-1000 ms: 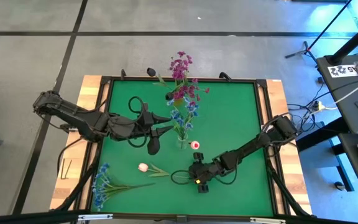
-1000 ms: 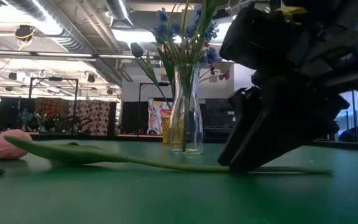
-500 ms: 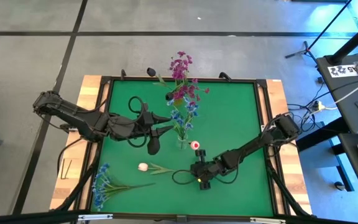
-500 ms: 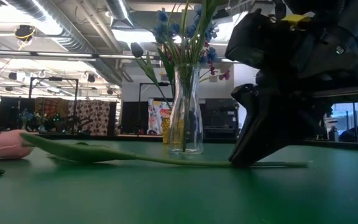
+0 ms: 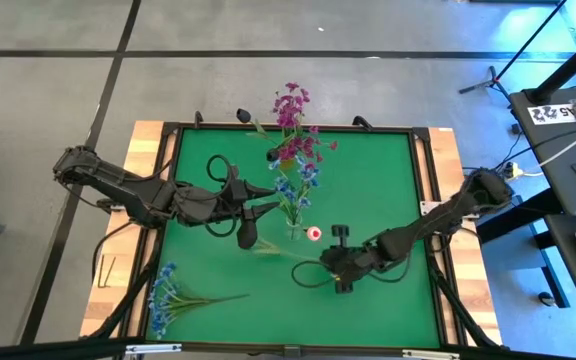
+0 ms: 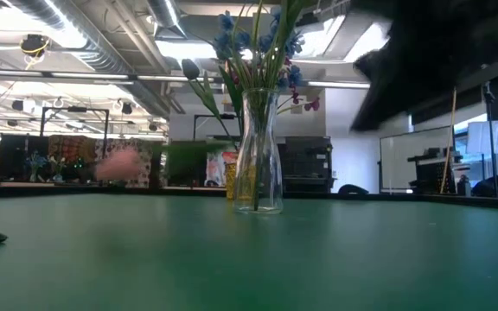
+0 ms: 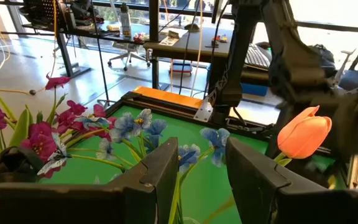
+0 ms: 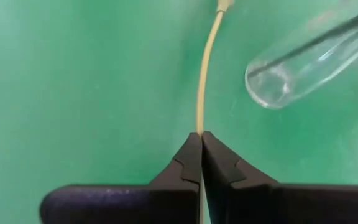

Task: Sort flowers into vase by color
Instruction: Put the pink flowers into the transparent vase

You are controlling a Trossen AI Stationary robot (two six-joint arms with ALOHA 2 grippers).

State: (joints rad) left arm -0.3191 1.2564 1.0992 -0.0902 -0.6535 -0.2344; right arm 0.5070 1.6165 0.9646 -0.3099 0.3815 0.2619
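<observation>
My right gripper (image 8: 201, 152) is pinched tight on the thin pale-green stem of the pink tulip (image 8: 204, 74), which runs straight out from between my fingertips across the green mat. From above, that gripper (image 5: 336, 268) sits over the middle of the front half of the green-topped table (image 5: 388, 180), just in front of the vase. The stem's far end is cut off in my wrist view, and from above the tulip shows only as a faint green streak toward the vase base. At table height the tulip is lifted clear of the mat, its blossom a blurred pink smear (image 6: 122, 164) and its leaves a green smudge. My right arm there is just a dark shape at the upper right, its fingers the blurred tip.

Beyond it stands the clear glass vase (image 6: 258, 155), near the table's centre, holding blue sprays, with magenta sprays and a dark-budded stem in the yellow vase behind it; their tops are cropped in the low view. The small red-and-white round thing (image 5: 314, 233) seen from above beside the clear vase is the head of a tulip standing in it.

At the front left corner a blue-blossom spray (image 5: 168, 295) lies flat, its flowers reaching the table edge.

My left gripper (image 5: 258, 208) hovers left of the vase, fingers parted and grasping nothing. Between them I see the bouquet's blue blossoms (image 7: 135, 127), with the orange-pink tulip head (image 7: 303, 134) off to one side.
</observation>
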